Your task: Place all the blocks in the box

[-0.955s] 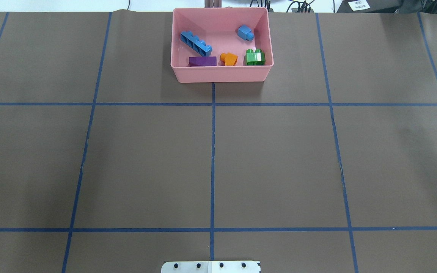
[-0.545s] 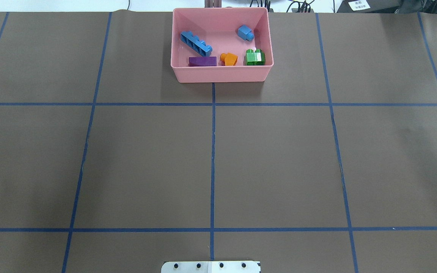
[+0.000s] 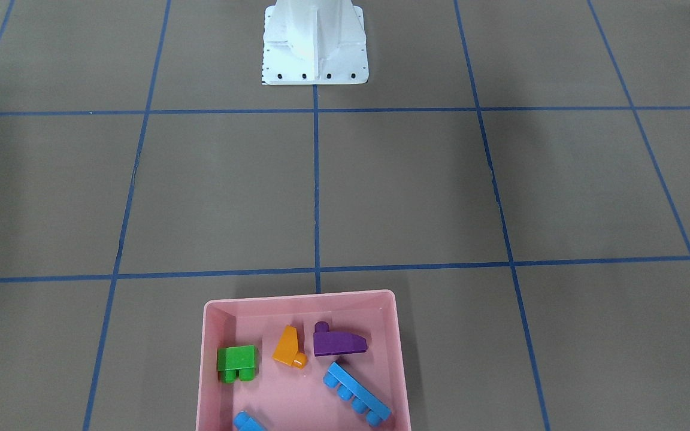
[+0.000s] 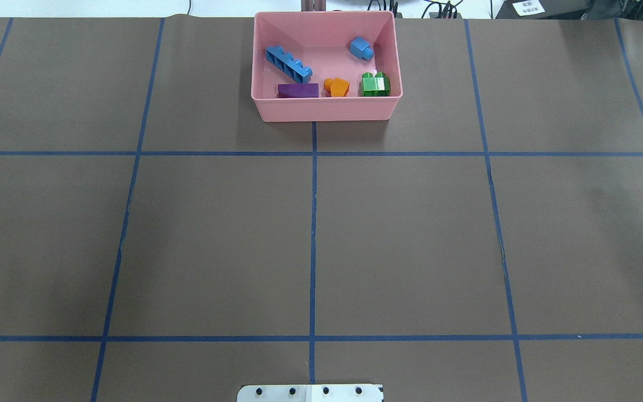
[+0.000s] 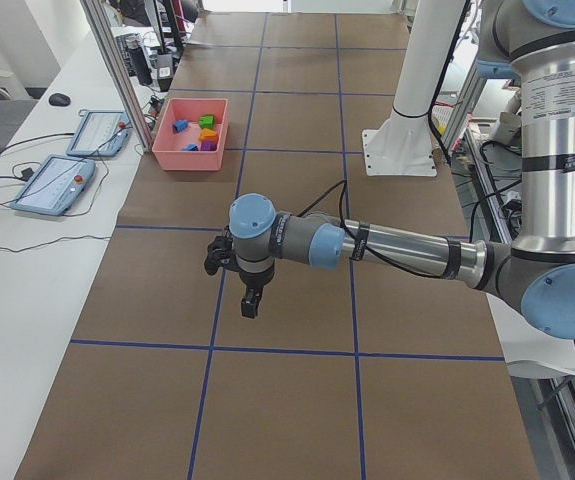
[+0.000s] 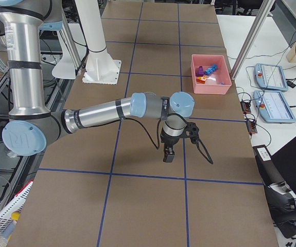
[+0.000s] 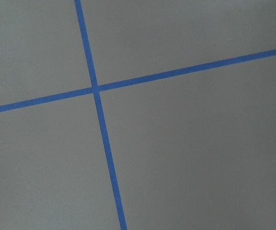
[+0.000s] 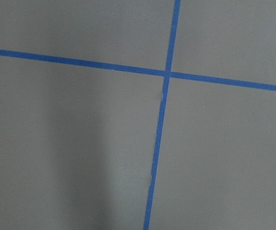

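The pink box point(image 4: 326, 109) stands at the table's far middle and holds all five blocks: long blue point(image 4: 288, 63), small blue point(image 4: 361, 48), purple point(image 4: 298, 90), orange point(image 4: 336, 87) and green point(image 4: 375, 84). The front-facing view shows the box point(image 3: 297, 297) with green point(image 3: 236, 359), orange point(image 3: 288, 347), purple point(image 3: 336, 343) and long blue point(image 3: 357, 395) blocks inside. My left gripper point(image 5: 251, 303) hangs above bare table, far from the box point(image 5: 189, 162). My right gripper point(image 6: 168, 155) likewise hangs far from the box point(image 6: 210, 88). I cannot tell whether either is open or shut.
The white robot base point(image 3: 315, 42) stands at the near middle edge point(image 4: 310, 392). Blue tape lines divide the brown table into a grid. Tablets lie on a side table point(image 5: 52, 185) beyond the box's end of the table.
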Action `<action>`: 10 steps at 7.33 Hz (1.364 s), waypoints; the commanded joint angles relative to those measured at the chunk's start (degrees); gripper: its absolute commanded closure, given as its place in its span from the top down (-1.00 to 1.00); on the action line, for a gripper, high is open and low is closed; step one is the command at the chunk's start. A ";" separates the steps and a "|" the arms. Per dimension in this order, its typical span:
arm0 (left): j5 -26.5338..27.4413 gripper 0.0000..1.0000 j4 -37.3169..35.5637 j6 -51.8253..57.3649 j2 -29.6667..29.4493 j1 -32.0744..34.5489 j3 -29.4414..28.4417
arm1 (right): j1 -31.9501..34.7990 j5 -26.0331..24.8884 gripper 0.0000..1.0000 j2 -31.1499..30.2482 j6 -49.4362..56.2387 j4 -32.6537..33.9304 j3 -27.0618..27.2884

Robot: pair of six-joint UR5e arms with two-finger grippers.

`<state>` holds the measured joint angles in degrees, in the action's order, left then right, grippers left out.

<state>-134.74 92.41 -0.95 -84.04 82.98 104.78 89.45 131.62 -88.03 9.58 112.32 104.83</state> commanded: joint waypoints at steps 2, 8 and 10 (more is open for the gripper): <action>-0.17 1.00 0.75 0.24 -1.38 -0.10 -3.34 | 0.46 2.77 1.00 1.19 -0.09 0.00 0.72; 0.01 1.00 1.02 -0.02 -1.48 -0.10 0.50 | 0.46 2.68 1.00 1.63 -0.09 -0.09 0.29; -0.43 1.00 1.02 -0.02 -1.48 -0.10 0.95 | 0.46 2.77 1.00 1.72 -0.09 -0.09 0.20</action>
<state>-135.01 93.45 -1.00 -85.53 82.88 105.25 89.91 134.31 -86.37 9.49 112.24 105.10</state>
